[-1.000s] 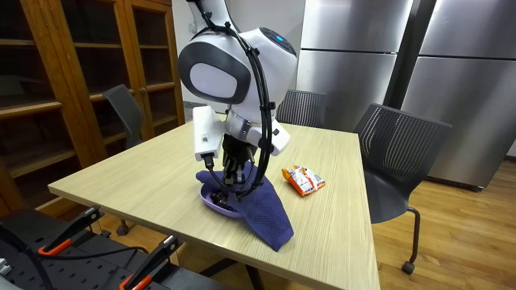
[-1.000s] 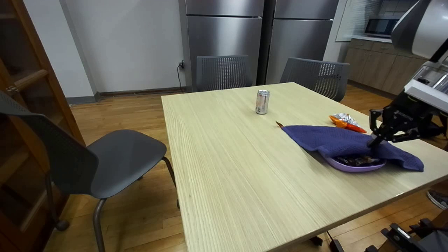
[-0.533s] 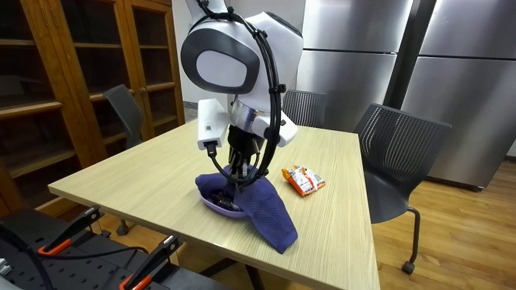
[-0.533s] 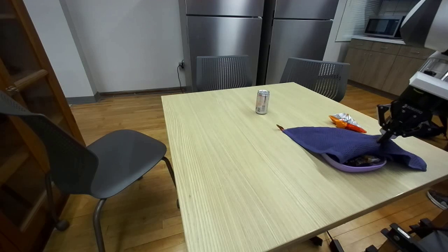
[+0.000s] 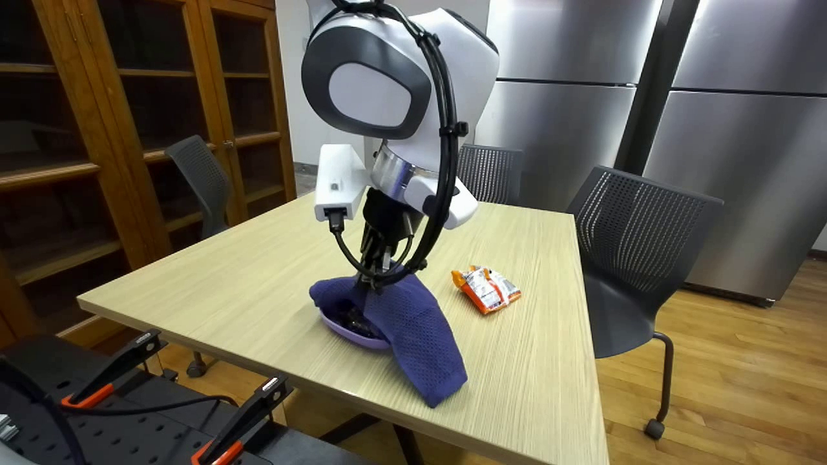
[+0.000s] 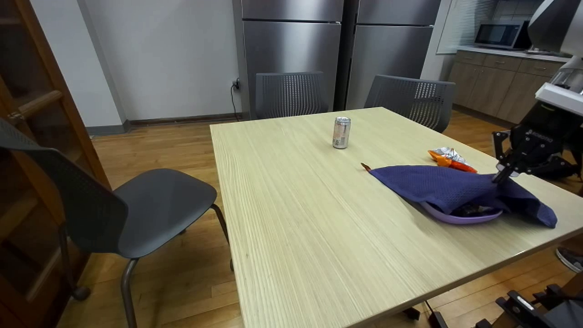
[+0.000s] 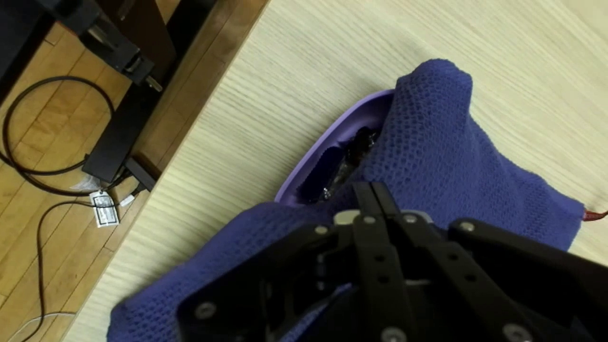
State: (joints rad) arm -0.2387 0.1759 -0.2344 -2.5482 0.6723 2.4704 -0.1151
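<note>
In an exterior view, a silver can (image 6: 341, 133) is found upright at upper centre, well apart from the blue-purple cloth (image 6: 437, 182); little risk is judged there. To its right, a thin reddish strip (image 6: 365, 167) is noted touching the cloth's left corner; whether it is attached cannot be told, and it could be dragged along if the cloth were pulled. The cloth is spread at right of frame over much of a purple bowl (image 6: 464, 219). Above the cloth, an orange packet (image 6: 448, 159) could be swept aside by a swinging edge. The bowl is uncovered along its lower side; should its rim be snagged, it could be tipped and its dark contents (image 7: 362, 145) spilled. At lower centre of the wrist view, the gripper (image 7: 372, 187) is seen with jaws drawn together, tips against the cloth. A pinched fold cannot be confirmed; if only thinly caught, the cloth could be lost, or pushed into the bowl by excess downward force.
</note>
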